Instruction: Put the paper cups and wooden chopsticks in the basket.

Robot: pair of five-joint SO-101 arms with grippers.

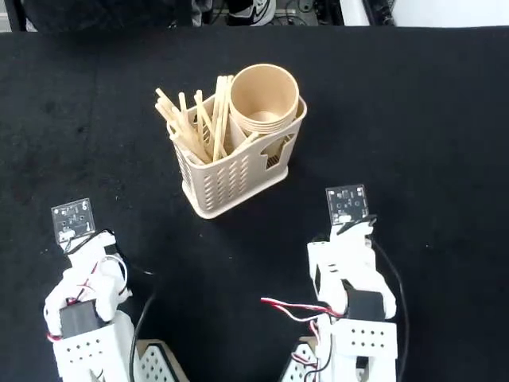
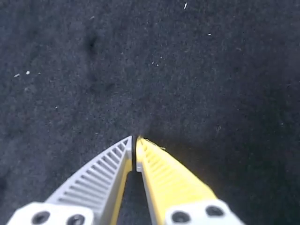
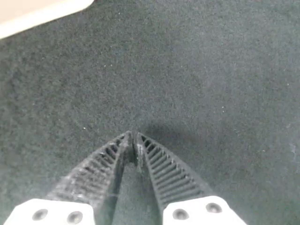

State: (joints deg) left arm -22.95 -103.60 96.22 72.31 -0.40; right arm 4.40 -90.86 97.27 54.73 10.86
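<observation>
Black table (image 1: 413, 119); beige slotted basket (image 1: 232, 180)

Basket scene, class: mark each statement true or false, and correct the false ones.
1. The paper cups and wooden chopsticks sit in the basket. True.
2. The basket lies tipped on its side. False: it stands upright.
3. The left gripper is shut and empty. True.
4. The right gripper grips a cup. False: it is shut on nothing, over the black table.
</observation>
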